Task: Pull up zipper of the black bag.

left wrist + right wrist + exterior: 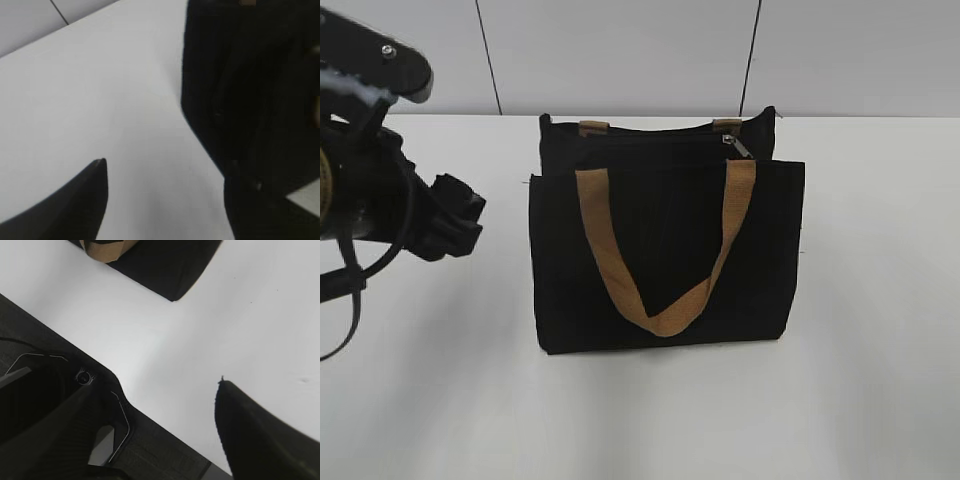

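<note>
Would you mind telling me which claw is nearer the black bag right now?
Left. The left claw is beside the black bag, at its left edge; the right claw hangs over bare table, farther off.

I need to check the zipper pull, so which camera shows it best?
The exterior view: the zipper runs along the top of the black bag, its metal pull tab at the right end. The wrist views show just part of the bag, no zipper.

Bright even light, soft shadows; left wrist view blurred
</note>
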Action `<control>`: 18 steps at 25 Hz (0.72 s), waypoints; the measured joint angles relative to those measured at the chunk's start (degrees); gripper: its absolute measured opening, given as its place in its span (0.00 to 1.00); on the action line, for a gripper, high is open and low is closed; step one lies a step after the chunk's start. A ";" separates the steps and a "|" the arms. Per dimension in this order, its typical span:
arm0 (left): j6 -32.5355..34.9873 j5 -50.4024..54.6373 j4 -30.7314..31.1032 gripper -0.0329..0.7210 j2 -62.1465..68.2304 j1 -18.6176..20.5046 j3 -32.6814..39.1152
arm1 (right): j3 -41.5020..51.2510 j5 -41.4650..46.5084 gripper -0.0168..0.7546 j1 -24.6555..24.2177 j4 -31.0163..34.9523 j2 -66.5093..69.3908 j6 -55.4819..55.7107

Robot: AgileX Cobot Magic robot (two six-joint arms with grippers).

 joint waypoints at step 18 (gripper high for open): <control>32.31 35.36 -40.27 0.77 -42.92 -19.74 1.47 | 25.05 0.45 0.79 0.08 -0.13 -31.37 -1.42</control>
